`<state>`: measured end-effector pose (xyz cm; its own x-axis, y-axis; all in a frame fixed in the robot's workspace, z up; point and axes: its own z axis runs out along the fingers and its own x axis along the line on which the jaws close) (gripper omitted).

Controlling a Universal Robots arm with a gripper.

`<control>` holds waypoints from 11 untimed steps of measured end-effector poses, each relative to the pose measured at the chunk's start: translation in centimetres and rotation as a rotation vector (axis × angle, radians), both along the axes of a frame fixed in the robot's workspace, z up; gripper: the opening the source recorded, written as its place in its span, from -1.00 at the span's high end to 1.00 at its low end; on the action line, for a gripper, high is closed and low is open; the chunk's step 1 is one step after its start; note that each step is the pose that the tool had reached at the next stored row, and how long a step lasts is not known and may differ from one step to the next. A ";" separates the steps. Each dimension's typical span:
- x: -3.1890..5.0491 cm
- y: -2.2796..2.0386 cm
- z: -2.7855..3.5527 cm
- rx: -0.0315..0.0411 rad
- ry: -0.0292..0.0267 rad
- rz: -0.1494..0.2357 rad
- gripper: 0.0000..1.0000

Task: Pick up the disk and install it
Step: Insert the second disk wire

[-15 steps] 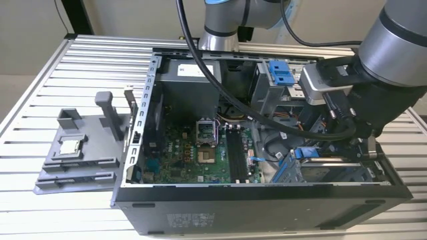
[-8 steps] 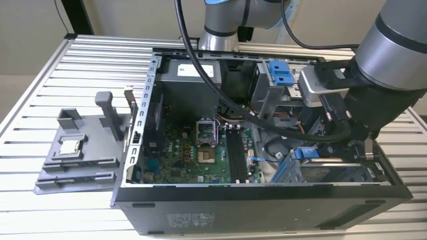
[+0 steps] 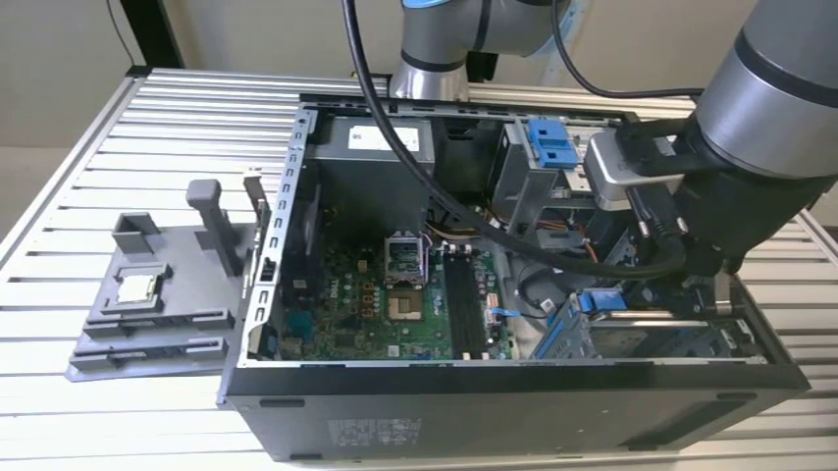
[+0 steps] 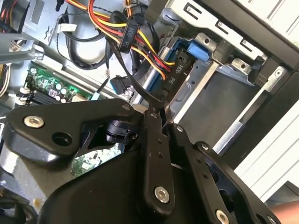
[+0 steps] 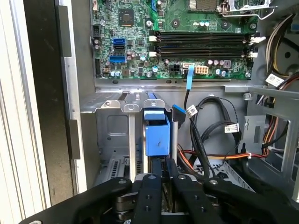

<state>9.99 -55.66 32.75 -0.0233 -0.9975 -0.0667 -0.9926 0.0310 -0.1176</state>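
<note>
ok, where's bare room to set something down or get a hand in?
Free: slatted table on the exterior view's left, beyond the grey fixture; also the table strip in front of the computer case. Crowded: inside the case near the drive bay, where cables bunch and the gripper sits.

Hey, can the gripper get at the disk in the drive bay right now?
Probably yes. The gripper sits right at the disk, which stands in the drive bay, with nothing between them. The black cables run beside the disk, not across it.

A slatted metal table [image 3: 118,128] stands before a beige wall [image 3: 262,29].
</note>
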 end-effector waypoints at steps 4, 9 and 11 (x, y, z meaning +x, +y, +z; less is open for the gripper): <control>0.00 0.00 0.00 0.0001 -0.0001 0.000 1.00; 0.00 0.00 0.01 -0.0002 0.0000 -0.001 -1.00; 0.00 0.00 0.00 0.0002 0.0000 -0.001 -1.00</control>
<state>9.99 -55.65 32.74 -0.0242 -0.9975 -0.0669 -0.9925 0.0320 -0.1176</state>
